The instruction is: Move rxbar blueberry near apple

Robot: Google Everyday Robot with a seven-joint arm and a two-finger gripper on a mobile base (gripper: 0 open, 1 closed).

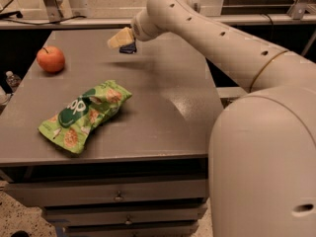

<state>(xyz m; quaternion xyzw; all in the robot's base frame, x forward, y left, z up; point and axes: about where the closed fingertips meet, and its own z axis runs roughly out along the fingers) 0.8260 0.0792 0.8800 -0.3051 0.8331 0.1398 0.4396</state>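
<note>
The apple (50,59), red-orange with a short dark stem, sits on the grey table (168,107) at the far left. My gripper (120,40) hangs above the far middle of the table, to the right of the apple. It is open above the rxbar blueberry (129,47), a small dark navy piece showing just under the pale fingers (118,37). The bar is on the tabletop; a shadow lies on the table below the gripper. Most of the bar is hidden by the gripper.
A large green chip bag (84,113) lies at the front left of the table. Drawers (118,196) sit under the tabletop. My arm (232,43) spans the right side and my body (266,172) fills the lower right. A bottle (12,80) stands off the left edge.
</note>
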